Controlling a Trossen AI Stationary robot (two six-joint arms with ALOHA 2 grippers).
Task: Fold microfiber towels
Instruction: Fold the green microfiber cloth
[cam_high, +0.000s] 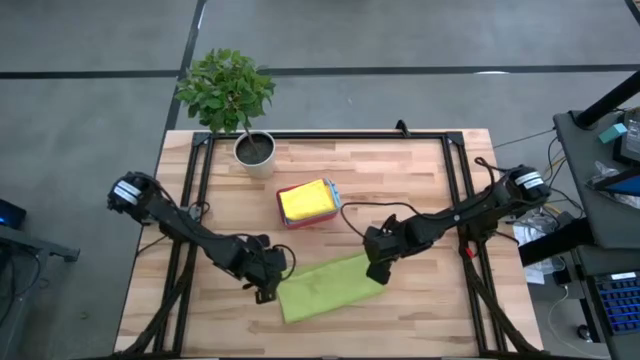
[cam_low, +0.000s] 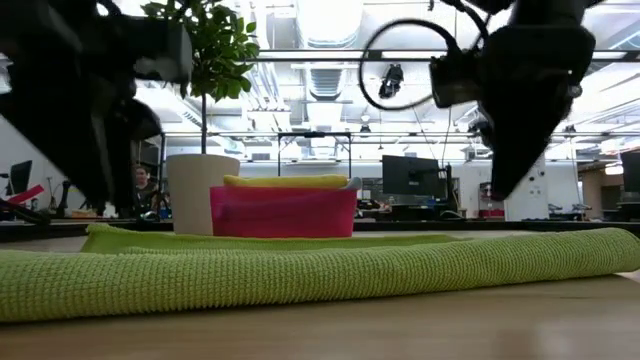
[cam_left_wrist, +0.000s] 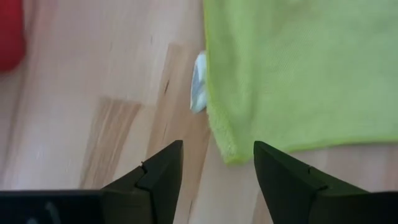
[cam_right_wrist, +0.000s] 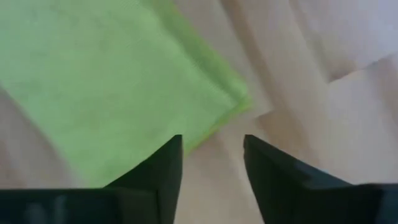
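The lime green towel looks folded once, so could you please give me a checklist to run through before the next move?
1. Lime green towel lies flat on the table, folded: ok.
2. Left gripper jaws open, nothing held: ok.
3. Right gripper jaws open, nothing held: ok.
4. Both grippers at opposite ends of the towel: ok.
5. Pink tray with yellow towel stands apart from the work area: ok.
6. Fold edges aligned all round: cannot tell.
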